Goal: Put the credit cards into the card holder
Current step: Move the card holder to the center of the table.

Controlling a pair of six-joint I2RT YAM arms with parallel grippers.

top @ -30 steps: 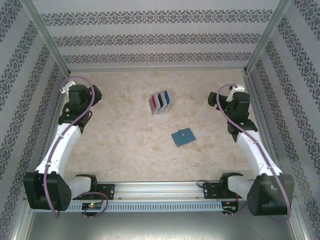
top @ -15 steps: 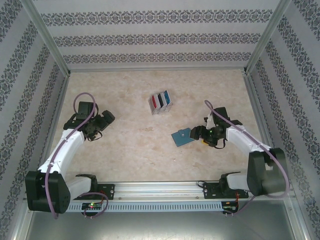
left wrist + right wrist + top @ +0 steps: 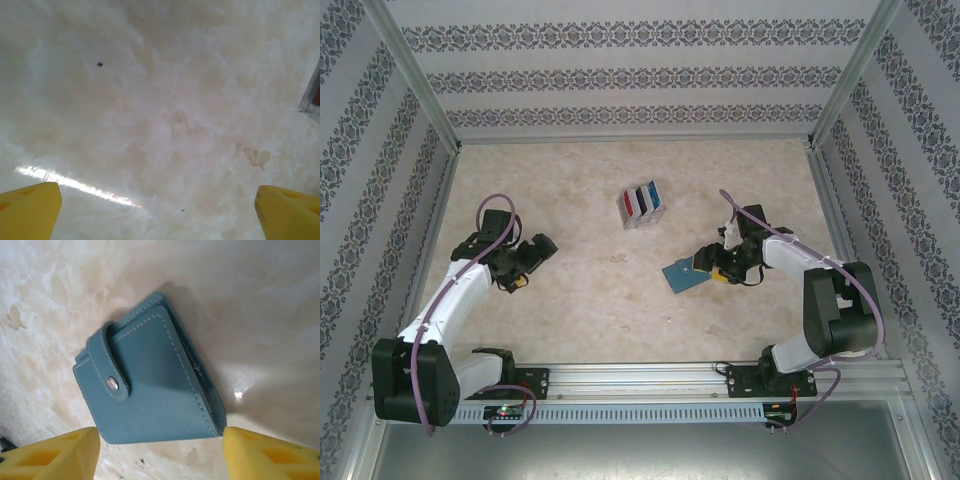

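The teal card holder (image 3: 682,273) (image 3: 150,390) lies folded and snapped shut on the marble table, right of centre. My right gripper (image 3: 706,264) (image 3: 160,442) is low over its right side and open, with the yellow fingers astride the holder's near edge. One fingertip (image 3: 235,450) touches a corner of the holder. The other fingertip (image 3: 75,452) stands just off the opposite corner. The credit cards (image 3: 642,201), red, black and blue, stand on edge in a pale grey rack (image 3: 625,218) at mid-table. My left gripper (image 3: 527,262) (image 3: 159,212) hangs wide open over bare table at the left.
Patterned walls with metal posts (image 3: 420,95) close in the table on three sides. The arms' base rail (image 3: 640,380) runs along the near edge. A grey edge with a bit of red (image 3: 312,95) shows at the right border of the left wrist view.
Both arms have swung in from the side walls. The right gripper has come down beside the card holder and its jaws have narrowed around the holder's edge. The left gripper moved a little toward the centre.
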